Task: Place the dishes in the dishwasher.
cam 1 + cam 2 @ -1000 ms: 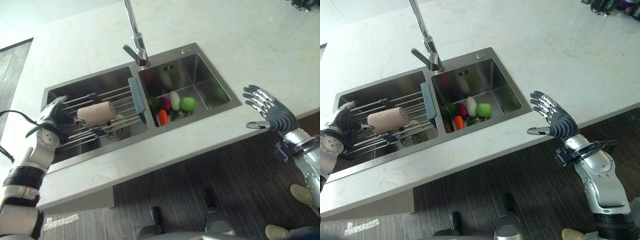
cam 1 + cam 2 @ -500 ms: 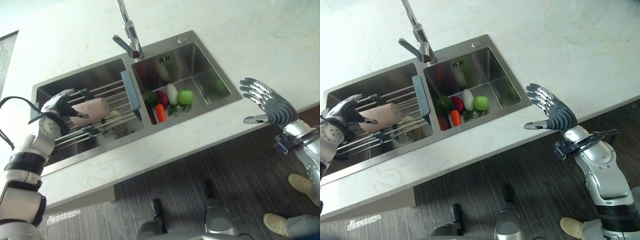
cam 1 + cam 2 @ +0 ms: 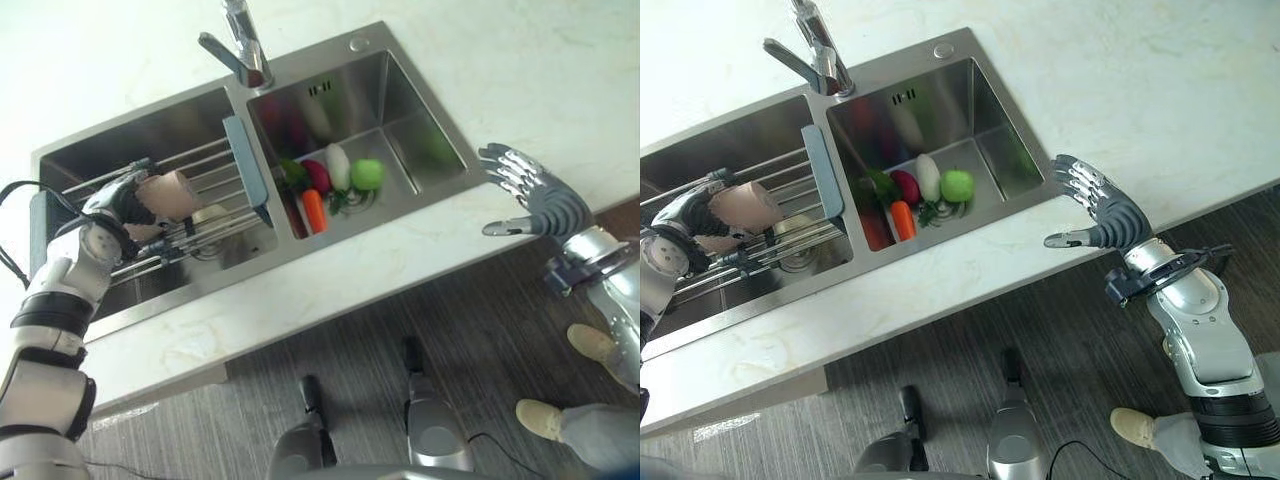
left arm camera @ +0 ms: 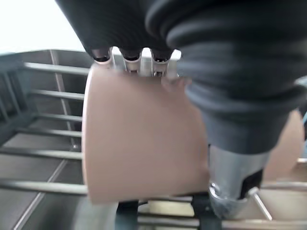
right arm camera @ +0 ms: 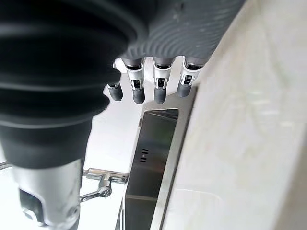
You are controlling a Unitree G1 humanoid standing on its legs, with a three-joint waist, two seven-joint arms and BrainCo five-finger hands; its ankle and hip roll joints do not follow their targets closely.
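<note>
The left hand (image 3: pixel 118 205), which a second ago rested open beside the pink cup (image 3: pixel 170 193) on the sink rack (image 3: pixel 205 190), now has its fingers and thumb open around the cup. The grasp isn't made yet; closing the hand is the likely next step. The right hand (image 3: pixel 535 205) hovers open over the bench (image 3: pixel 560 90).

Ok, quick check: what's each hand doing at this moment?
Left hand: open around the beige cylindrical cup over the metal rack in the sink's left basin.
Right hand: open, holding nothing, above the pale stone counter.
</note>
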